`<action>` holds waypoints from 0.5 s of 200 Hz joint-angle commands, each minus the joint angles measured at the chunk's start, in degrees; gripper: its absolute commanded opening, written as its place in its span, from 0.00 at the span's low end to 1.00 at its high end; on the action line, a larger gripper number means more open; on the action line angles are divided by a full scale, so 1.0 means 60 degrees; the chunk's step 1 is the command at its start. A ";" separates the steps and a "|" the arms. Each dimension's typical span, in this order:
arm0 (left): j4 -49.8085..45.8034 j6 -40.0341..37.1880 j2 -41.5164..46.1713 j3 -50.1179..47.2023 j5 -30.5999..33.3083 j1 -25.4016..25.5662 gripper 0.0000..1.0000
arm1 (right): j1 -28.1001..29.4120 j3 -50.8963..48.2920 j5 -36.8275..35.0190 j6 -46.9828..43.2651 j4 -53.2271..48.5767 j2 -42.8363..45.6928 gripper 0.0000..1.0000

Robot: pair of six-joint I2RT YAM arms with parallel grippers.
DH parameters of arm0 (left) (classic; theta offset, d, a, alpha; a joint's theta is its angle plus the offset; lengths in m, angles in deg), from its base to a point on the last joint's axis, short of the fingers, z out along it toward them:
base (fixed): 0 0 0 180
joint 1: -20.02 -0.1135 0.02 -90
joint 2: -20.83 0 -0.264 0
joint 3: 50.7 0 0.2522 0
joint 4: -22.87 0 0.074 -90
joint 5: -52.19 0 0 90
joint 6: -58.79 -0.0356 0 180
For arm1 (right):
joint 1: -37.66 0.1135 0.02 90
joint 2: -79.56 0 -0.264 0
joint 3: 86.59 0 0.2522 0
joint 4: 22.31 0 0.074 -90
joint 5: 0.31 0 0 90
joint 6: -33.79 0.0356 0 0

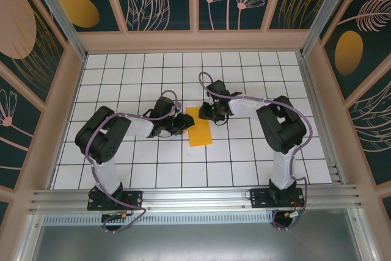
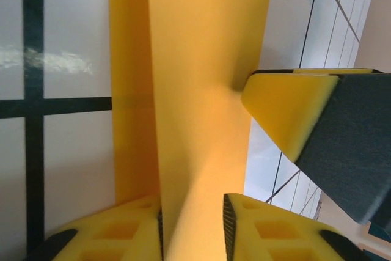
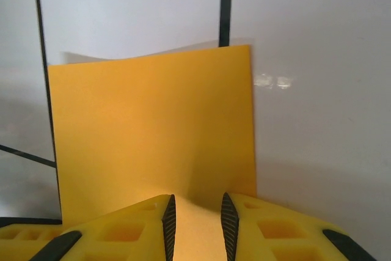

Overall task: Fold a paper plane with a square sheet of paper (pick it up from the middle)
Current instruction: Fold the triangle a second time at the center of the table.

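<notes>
White gridded table [image 1: 122, 169], one square sheet of paper [image 1: 200, 126] lying mid-table, already folded to a narrow strip; nose and wing folds remain, I'd judge. Two grippers: left gripper [image 2: 192, 203] at the strip's left edge, right gripper [image 3: 195, 203] at its far end. Both stand part-closed astride paper; neither pinches it.

A: Where can you move on this tabletop [image 1: 122, 169]?

B: You have bare grid squares along the far rows and the near rows. The left arm [image 1: 101, 136] and right arm [image 1: 282, 125] hang bent over the squares to either side. The middle is crowded: your left claw [image 1: 181, 124] and right claw [image 1: 211, 113] both stand part-open at the sheet of paper [image 1: 200, 128], fingertips close together.

A: And the edges?

B: Panel walls [image 1: 55, 108] hem you in on three sides. The metal rail [image 1: 195, 198] runs along the near edge.
</notes>
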 commanded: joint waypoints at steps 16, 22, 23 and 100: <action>0.0778 0.0301 0.0668 -0.0806 -0.0776 0.0031 0.37 | -0.0047 -0.0047 -0.0275 0.0321 -0.0655 -0.0484 0.31; 0.0902 0.0370 0.0778 -0.0928 -0.0870 0.0041 0.38 | -0.0039 -0.0030 -0.0267 0.0345 -0.0676 -0.0517 0.31; 0.0925 0.0375 0.0790 -0.0962 -0.0882 0.0046 0.38 | -0.0038 -0.0034 -0.0267 0.0346 -0.0680 -0.0514 0.31; 0.1244 0.0507 0.1491 -0.1245 -0.1291 0.0627 0.39 | -0.0079 -0.0049 -0.0296 0.0444 -0.0713 -0.0698 0.30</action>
